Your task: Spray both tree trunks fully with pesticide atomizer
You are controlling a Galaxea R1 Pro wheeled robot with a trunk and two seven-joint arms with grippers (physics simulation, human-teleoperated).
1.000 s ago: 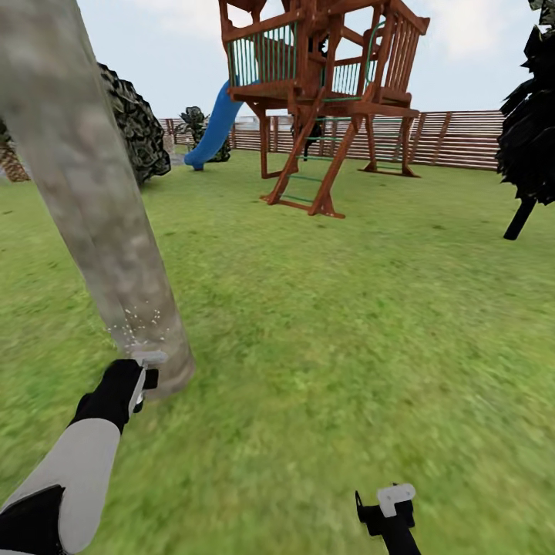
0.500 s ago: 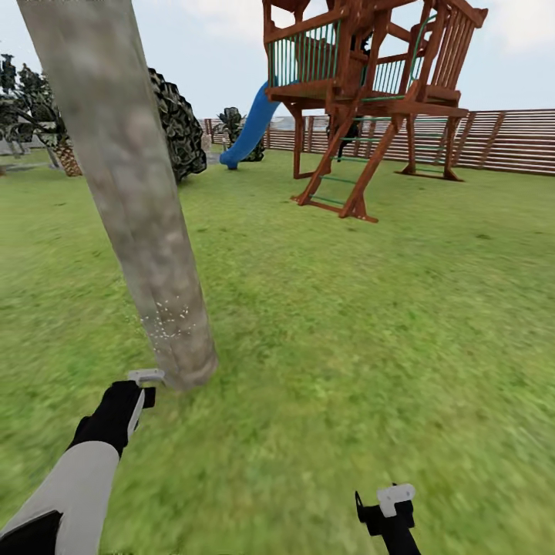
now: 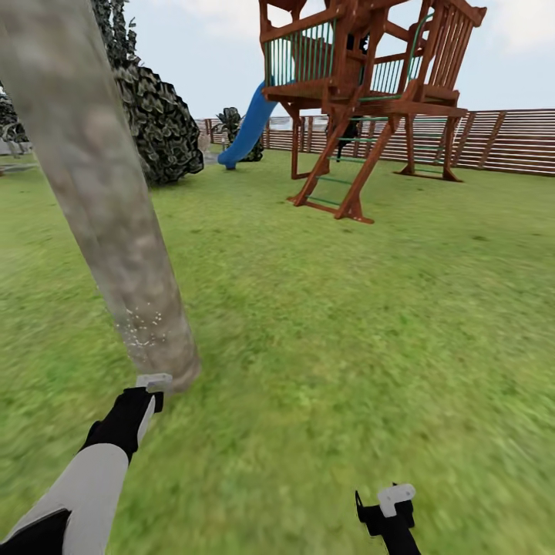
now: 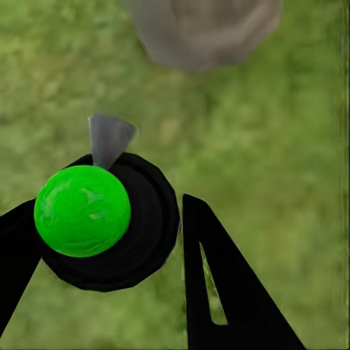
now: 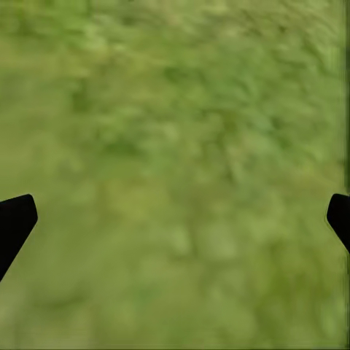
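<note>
Two black fingers of the left pincer (image 4: 109, 240) are clamped on the pesticide atomizer (image 4: 102, 219), a round black body topped by a glossy green ball with a grey cone-shaped nozzle (image 4: 109, 137) aimed toward the base of the tree trunk (image 4: 200, 33). From the head view, the left pincer (image 3: 146, 395) hangs low, just beside the foot of that trunk (image 3: 100, 208), where a small patch of white pesticide specks (image 3: 142, 331) dots the bark. The right pincer (image 5: 175, 219) is spread wide apart over blurry grass (image 5: 175, 146), holding nothing.

My judgement: coverage is the risk. The specks sit only near the bottom, so the tall upper trunk could stay bare if the nozzle is not raised. The smooth round bottle might also twist between the fingers and throw the mist onto the lawn.

The trunk is a thick, branchless cylinder, mottled grey-beige. Well beyond stand a reddish wooden play tower (image 3: 362, 92), a blue slide (image 3: 243, 131) and a slatted fence (image 3: 493, 142).
</note>
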